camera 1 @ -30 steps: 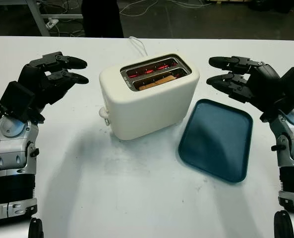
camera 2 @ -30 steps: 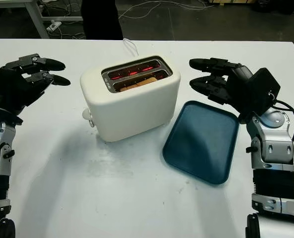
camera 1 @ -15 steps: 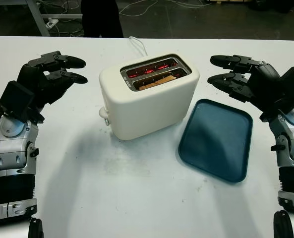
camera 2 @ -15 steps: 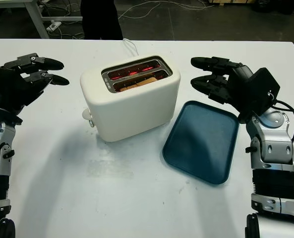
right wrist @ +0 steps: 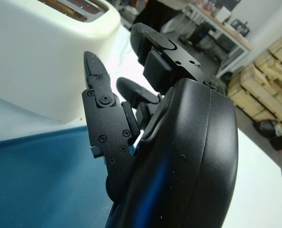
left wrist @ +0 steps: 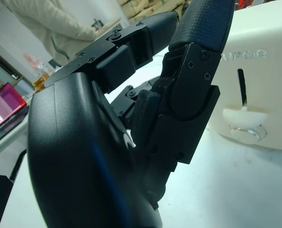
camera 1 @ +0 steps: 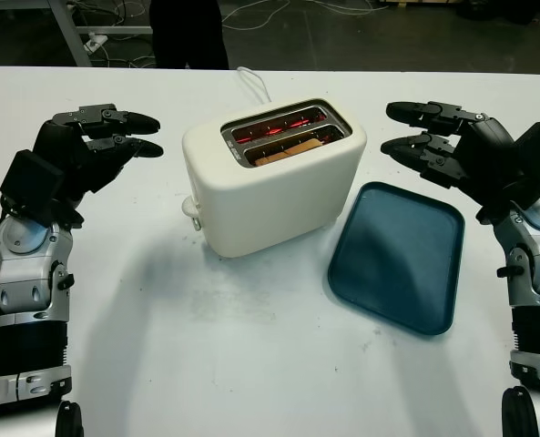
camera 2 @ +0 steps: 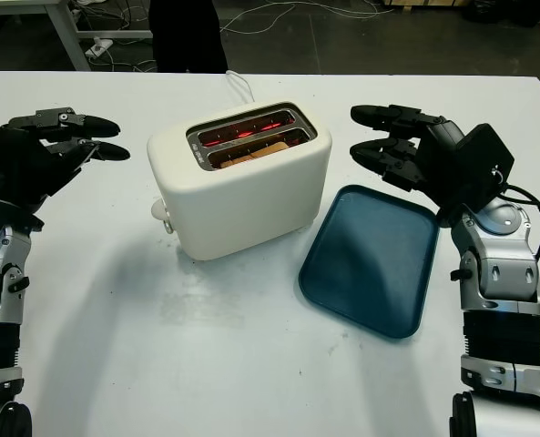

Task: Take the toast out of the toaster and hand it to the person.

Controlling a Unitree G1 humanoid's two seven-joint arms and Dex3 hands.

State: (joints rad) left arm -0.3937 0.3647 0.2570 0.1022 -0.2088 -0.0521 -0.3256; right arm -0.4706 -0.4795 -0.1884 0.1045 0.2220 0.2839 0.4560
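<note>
A cream toaster (camera 1: pixel 274 177) stands in the middle of the white table, its two slots glowing red. A slice of toast (camera 1: pixel 290 150) sits low in the nearer slot. My left hand (camera 1: pixel 115 132) hovers to the toaster's left, open and holding nothing. My right hand (camera 1: pixel 413 129) hovers to its right, above the far end of the tray, also open. A person in dark clothing (camera 1: pixel 188 32) stands beyond the table's far edge. The left wrist view shows the toaster's lever side (left wrist: pixel 245 126); the right wrist view shows its wall (right wrist: pixel 41 57).
A dark teal tray (camera 1: pixel 399 257) lies on the table right of the toaster, under my right hand. The toaster's white cord (camera 1: pixel 254 84) runs to the far edge. The near half of the white table (camera 1: pixel 251 364) is bare. Table legs and cables sit on the floor behind.
My left hand has dropped slightly and its fingers have levelled out. The right hand, toaster and tray have not moved.
</note>
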